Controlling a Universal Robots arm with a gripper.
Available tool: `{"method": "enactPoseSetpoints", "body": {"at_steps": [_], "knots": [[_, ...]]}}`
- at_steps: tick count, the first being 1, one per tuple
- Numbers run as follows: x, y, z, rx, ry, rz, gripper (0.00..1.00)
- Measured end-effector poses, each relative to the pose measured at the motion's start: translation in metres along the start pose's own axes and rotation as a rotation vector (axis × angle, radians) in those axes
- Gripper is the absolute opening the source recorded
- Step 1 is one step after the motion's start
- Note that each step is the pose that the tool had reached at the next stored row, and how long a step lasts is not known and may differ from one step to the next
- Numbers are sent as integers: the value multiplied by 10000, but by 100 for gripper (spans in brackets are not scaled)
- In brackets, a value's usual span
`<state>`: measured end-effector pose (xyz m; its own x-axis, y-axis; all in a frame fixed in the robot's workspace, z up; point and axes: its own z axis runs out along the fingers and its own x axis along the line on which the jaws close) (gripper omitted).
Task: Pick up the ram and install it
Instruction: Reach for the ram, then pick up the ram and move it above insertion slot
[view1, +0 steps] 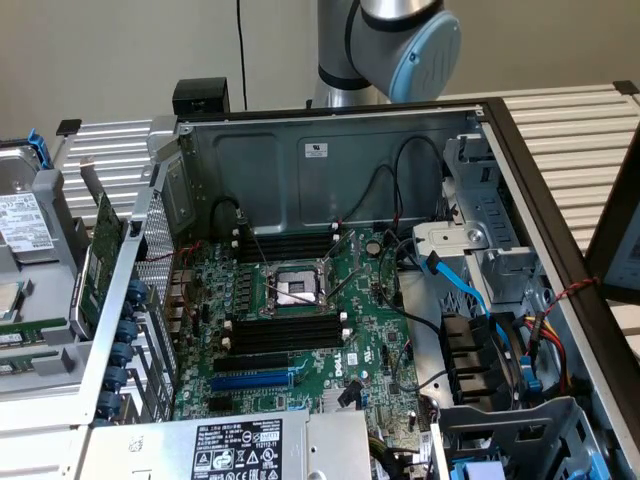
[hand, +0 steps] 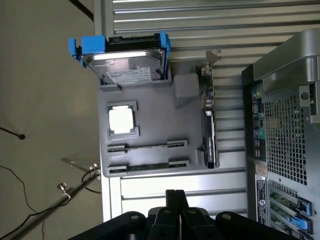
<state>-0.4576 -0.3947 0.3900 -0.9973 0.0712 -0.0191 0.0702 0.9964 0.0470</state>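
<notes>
Jaws clenched, empty, above the tray (hand: 150, 115)
The ram (hand: 148, 165) stands in its tray slot, at nine o'clock of the computer case (view1: 280, 190) in the exterior view. Lowered shut, the jaws could strike it instead of straddling it.

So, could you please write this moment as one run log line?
gripper: shut, empty | position: over gray holder, not touching | ram: in holder, not gripped
</notes>
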Motion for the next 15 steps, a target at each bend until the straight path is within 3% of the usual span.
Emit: {"method": "enactPoseSetpoints", "body": {"at_steps": [6, 15], "knots": [[13, 148, 7, 24, -2, -2, 11], [19, 156, 7, 25, 5, -8, 11]]}}
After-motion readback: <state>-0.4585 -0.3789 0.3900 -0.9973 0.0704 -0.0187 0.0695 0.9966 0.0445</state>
